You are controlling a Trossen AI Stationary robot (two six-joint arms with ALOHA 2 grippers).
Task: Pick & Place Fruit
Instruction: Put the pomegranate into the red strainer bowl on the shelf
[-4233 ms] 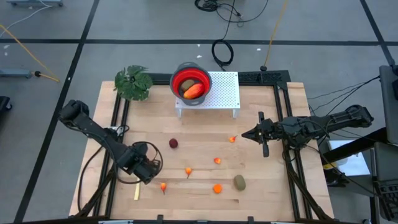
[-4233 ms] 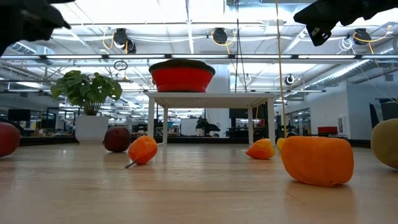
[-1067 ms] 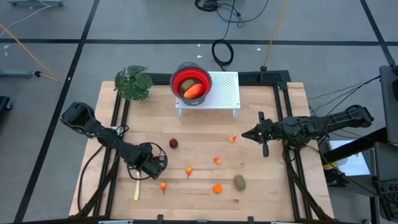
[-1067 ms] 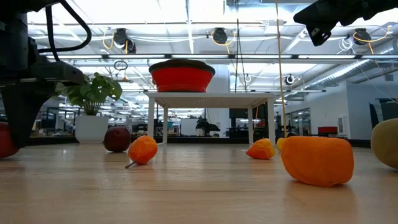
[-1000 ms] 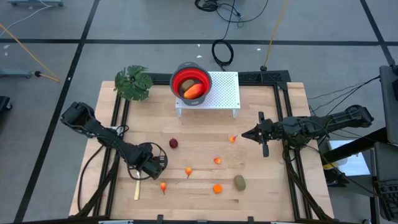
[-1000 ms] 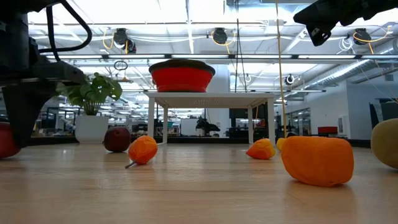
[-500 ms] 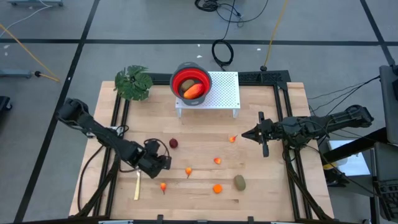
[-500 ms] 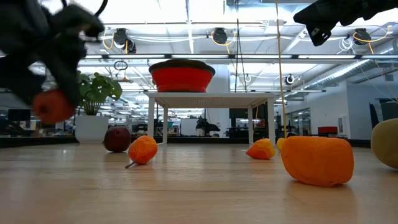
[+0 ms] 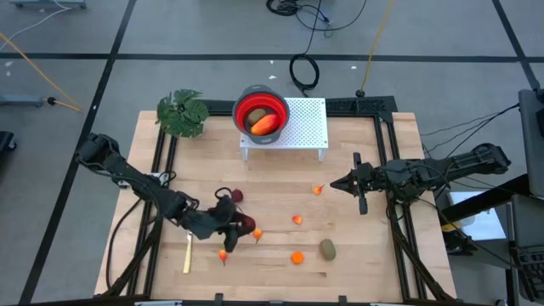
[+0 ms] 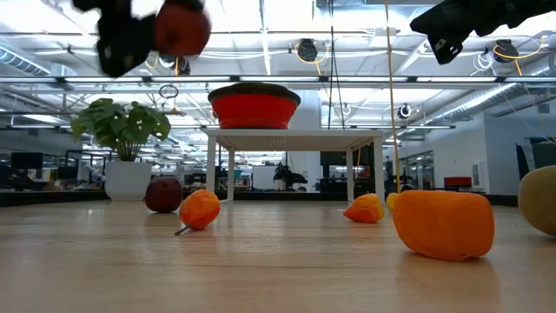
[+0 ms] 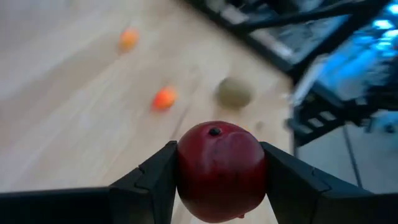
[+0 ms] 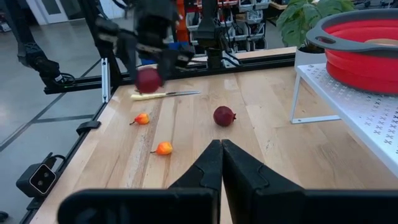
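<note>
My left gripper (image 9: 242,226) is shut on a dark red ball (image 11: 219,163) and holds it above the middle of the table; in the low view the ball (image 10: 182,29) hangs high. A second dark red ball (image 9: 237,195) rests on the wood just beyond it. An olive-brown oval (image 9: 327,249) and several tiny orange fruits, one of them (image 9: 297,257), lie on the near half. The red bowl (image 9: 255,102) on the white stand (image 9: 308,123) holds an elongated red-orange fruit (image 9: 266,124). My right gripper (image 9: 333,183) hovers shut at the right, holding nothing. My left gripper pinches the dark red ball between its two fingers (image 11: 155,180), one on each opposite side (image 11: 185,174). The fingers come from the table's left, pointing toward the right edge. The ball is lifted clear of the table.
A slim pale knife (image 9: 187,255) lies near the front left. A green plant (image 9: 182,112) stands at the far left corner. Black frame rails (image 9: 384,153) run along both sides of the table.
My left gripper has risen from the table near the front left with the dark red ball and gone toward the right edge. The ball, on the wood a second ago, is now lifted well clear.
</note>
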